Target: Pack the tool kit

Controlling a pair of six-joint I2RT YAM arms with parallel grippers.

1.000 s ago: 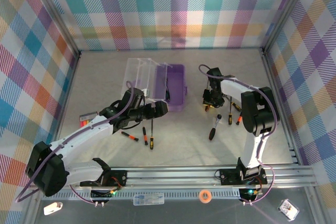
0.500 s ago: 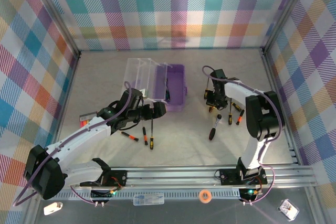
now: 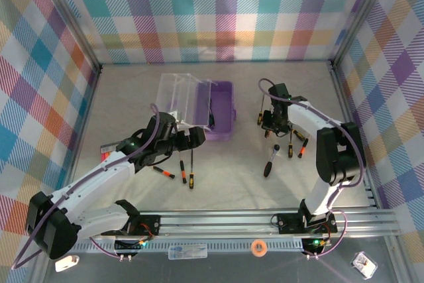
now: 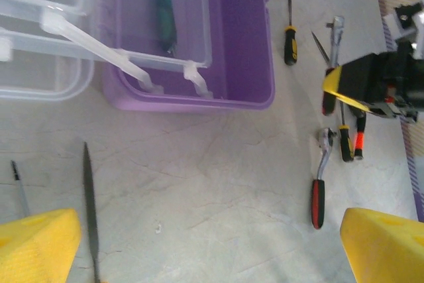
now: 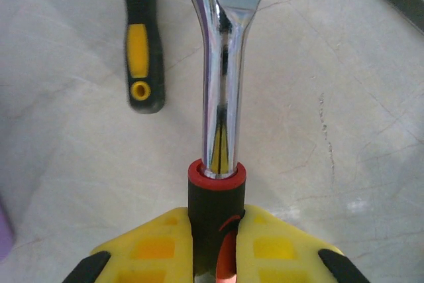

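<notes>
Two arms over the table; right one grips a ratchet, case sits open mid-table.
Right fingers pinch the red-black handle of the ratchet, with a yellow-black screwdriver lying beside it. Left fingers are spread wide, just in front of the purple case. Its clear lid is flipped open to the left, and a green screwdriver lies inside. Loose screwdrivers lie on the table nearer the arm bases.

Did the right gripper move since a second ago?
Yes. The right gripper, shut on a ratchet, has shifted slightly right, away from the purple case, in the top view.
</notes>
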